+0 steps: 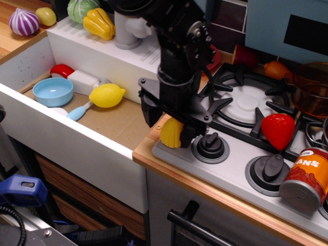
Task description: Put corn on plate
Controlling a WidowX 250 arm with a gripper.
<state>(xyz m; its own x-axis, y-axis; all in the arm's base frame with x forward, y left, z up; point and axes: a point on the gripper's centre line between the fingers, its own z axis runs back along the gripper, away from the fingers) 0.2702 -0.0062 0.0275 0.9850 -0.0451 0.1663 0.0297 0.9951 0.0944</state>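
The yellow ridged corn (170,134) stands on the grey stove panel at its left corner, beside a black knob (210,146). My black gripper (168,124) has come down over it, open, with one finger on the corn's left and one on its right. I cannot tell whether the fingers touch it. The red plate (215,54) lies behind the arm between the sink and the burner, and only a sliver of its rim shows.
The sink (118,123) to the left holds a light blue bowl (53,91), a lemon (106,95) and a blue utensil. A yellow bell pepper (99,23) and the faucet (125,28) sit on its back ledge. A strawberry (278,129) and a can (306,173) stand on the stove.
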